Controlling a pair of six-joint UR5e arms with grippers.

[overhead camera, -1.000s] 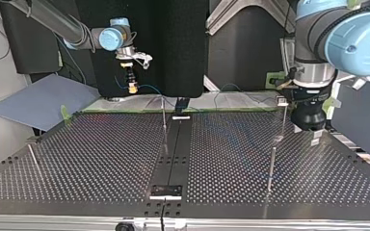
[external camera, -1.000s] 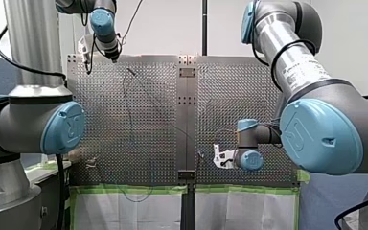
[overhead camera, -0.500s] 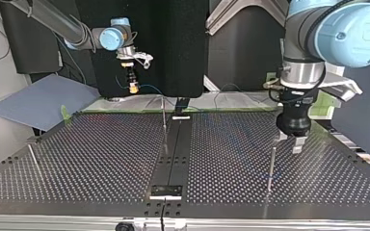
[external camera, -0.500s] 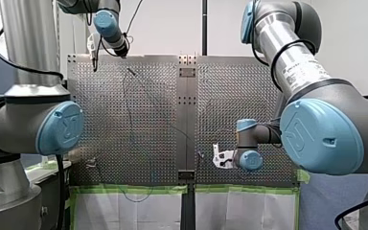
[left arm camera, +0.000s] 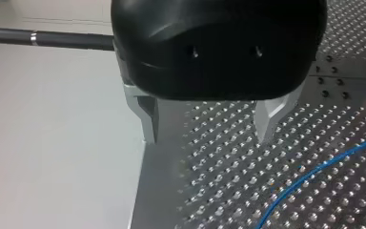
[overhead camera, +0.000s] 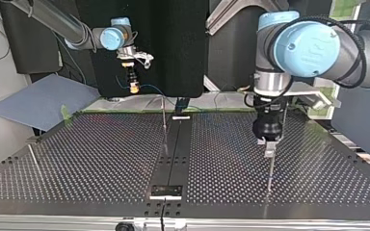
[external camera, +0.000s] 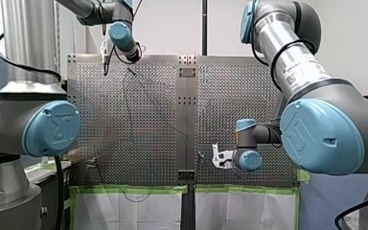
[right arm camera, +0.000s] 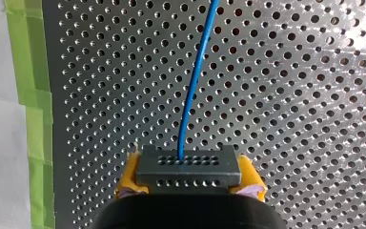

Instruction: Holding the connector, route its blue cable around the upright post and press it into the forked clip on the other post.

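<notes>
1. R gripper: clamped on connector, one yellow pad each side of it.
2. Connector: dark grey block w/ rows of small holes on its face, sits square betw. the pads.
3. Cable: blue, comes out of connector's face and runs ahead of R gripper over table w/ a slight bend further out.
4. Green tape along table edge, off to one side of R gripper.
5. Top view: R gripper is up in the air over table's far edge, at view's left. Yellow tip shows, but connector is too small to make out there.
6. L gripper: wide open, nothing betw. its metal fingers. Black body, pointing down near table edge.
7. L wrist view: the cable lies on table ahead of L gripper, off to one side of a finger, not touching it.
8. Top view: L gripper is at view's right, directly over thin post. Tips are at post's top; can't tell if touching.
9. Mid post: upright by the centre strip, well apart from both grippers.
</notes>
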